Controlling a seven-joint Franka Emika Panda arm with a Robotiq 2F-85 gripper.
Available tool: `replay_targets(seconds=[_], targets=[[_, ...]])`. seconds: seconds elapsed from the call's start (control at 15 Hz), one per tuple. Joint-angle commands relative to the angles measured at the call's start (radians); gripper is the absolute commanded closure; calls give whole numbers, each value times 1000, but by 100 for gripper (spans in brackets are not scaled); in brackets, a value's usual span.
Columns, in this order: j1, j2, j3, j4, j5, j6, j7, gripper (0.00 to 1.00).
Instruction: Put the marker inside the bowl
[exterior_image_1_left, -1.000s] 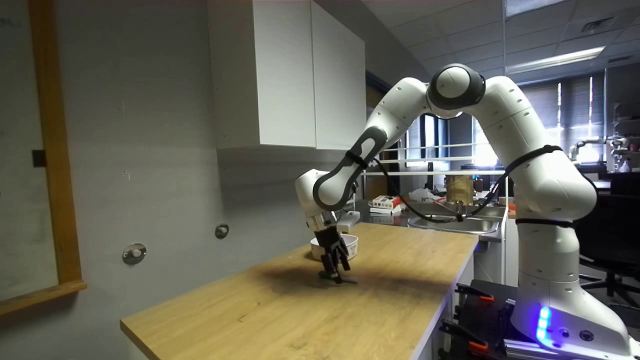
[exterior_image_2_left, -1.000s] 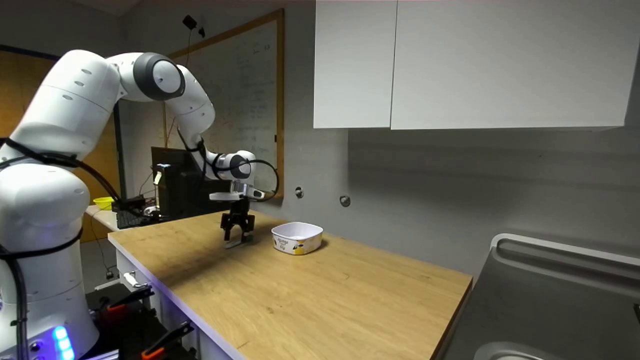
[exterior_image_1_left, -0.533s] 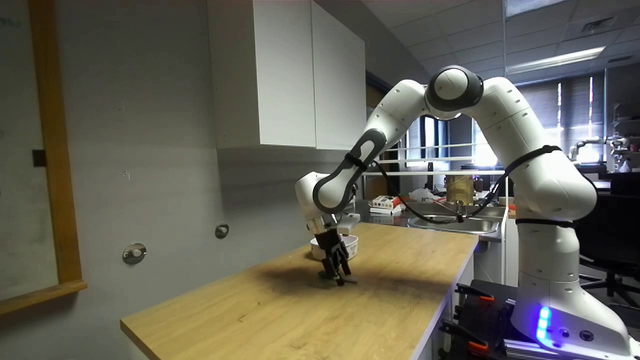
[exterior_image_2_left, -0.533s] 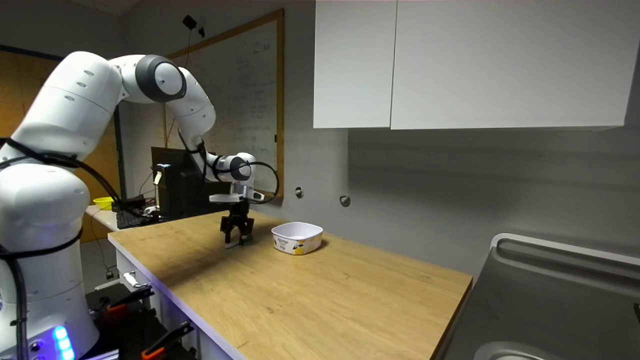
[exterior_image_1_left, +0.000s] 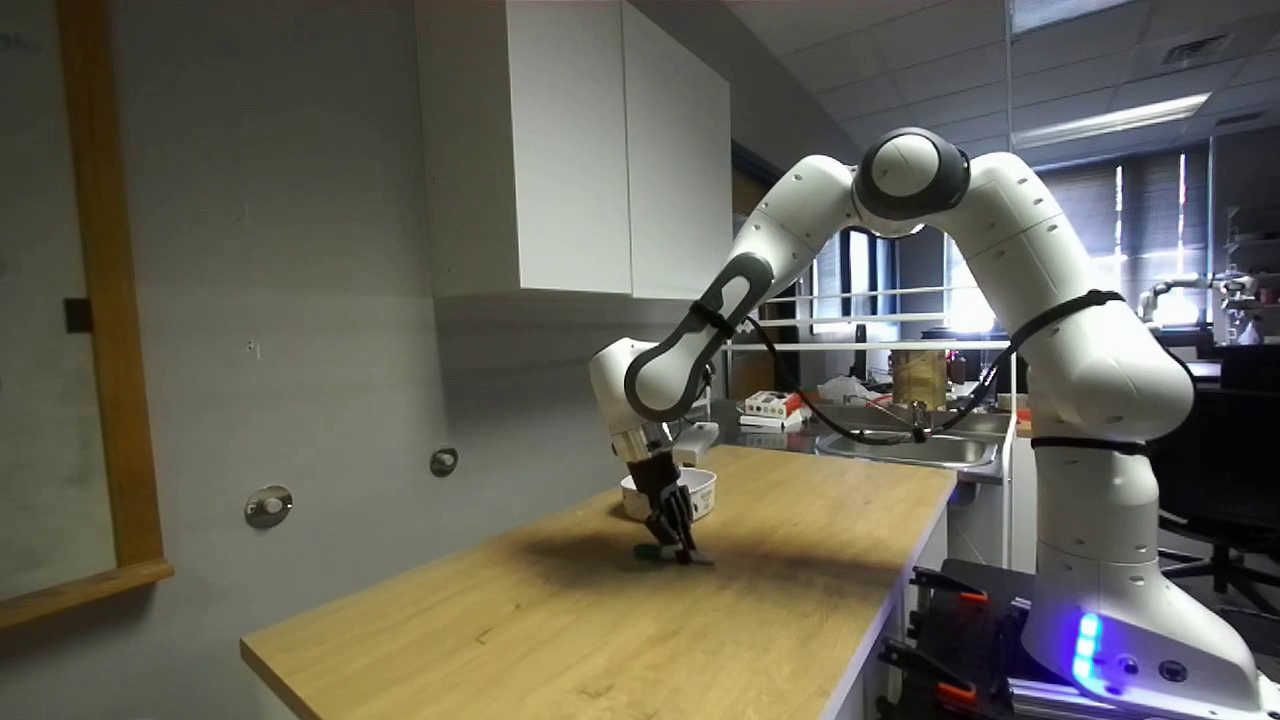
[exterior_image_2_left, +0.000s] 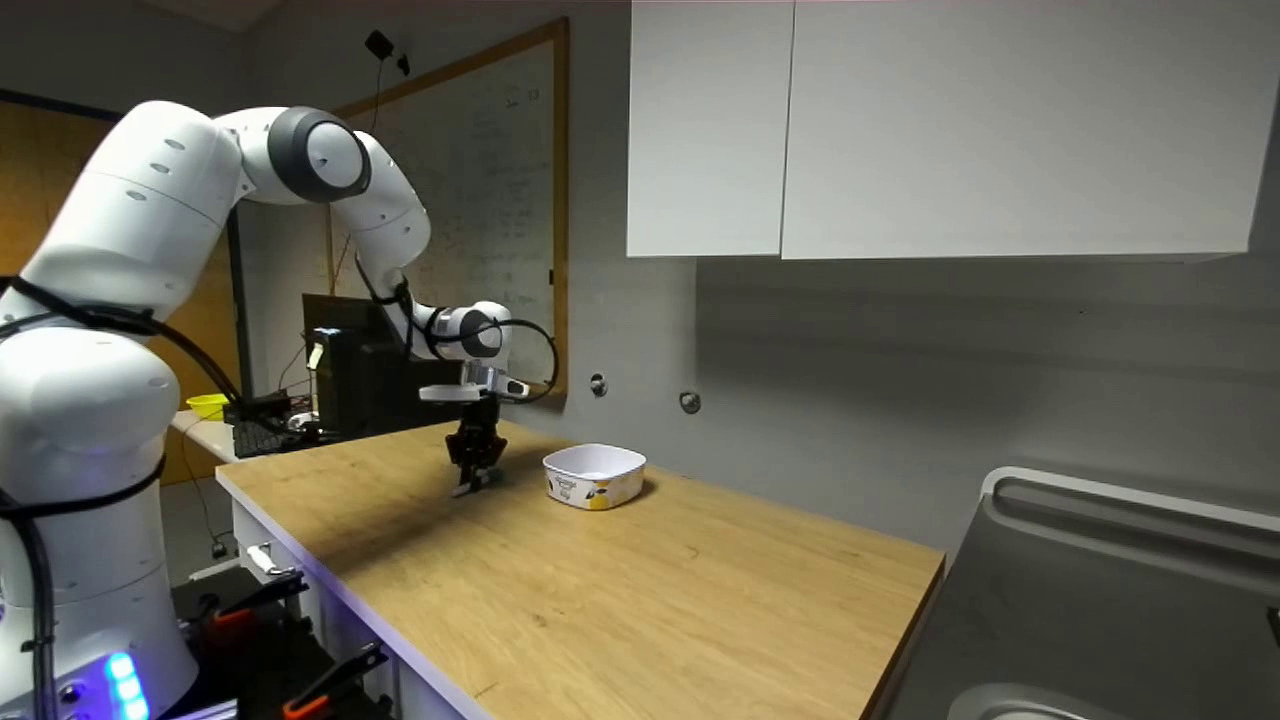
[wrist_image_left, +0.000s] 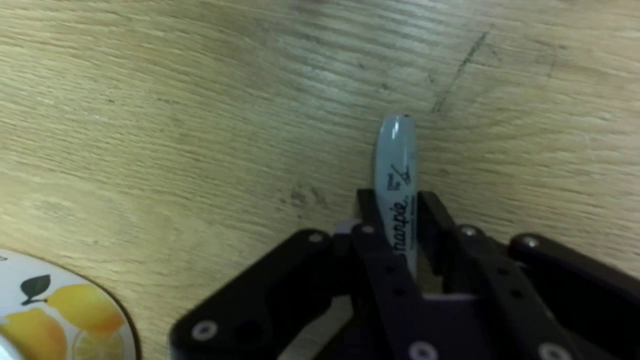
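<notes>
One black gripper (wrist_image_left: 397, 205) pinches the marker (wrist_image_left: 396, 167) between its fingertips (wrist_image_left: 369, 206) just right of centre in the wrist view; the white bowl (wrist_image_left: 75, 305) stands on the table (wrist_image_left: 175, 125) at lower left.

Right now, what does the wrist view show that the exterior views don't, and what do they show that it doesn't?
Only the wrist view: legible black print on the marker, and the gripper seen closed against both its sides.

Only the exterior views: the arm, the cabinet and the whiteboard; in an exterior view, also the marker's green end.

Shared: the gripper, at least part of the marker, the table and the bowl, though the wrist view catches only a corner of it.
</notes>
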Motion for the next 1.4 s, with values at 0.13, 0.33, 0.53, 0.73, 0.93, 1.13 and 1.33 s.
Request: replay_targets(seconds=[0.13, 0.33, 0.53, 0.73, 0.93, 1.13, 1.33], targets=[[5, -14, 3, -11, -4, -10, -8, 87], [18, -52, 9, -26, -14, -15, -1, 87], [39, -105, 16, -34, -27, -39, 16, 87], [57, -156, 22, -28, -47, -72, 28, 87], [62, -198, 21, 7, -92, -123, 32, 87], [55, -218, 18, 72, -157, -182, 27, 87], [43, -213, 15, 146, -210, -232, 22, 87]])
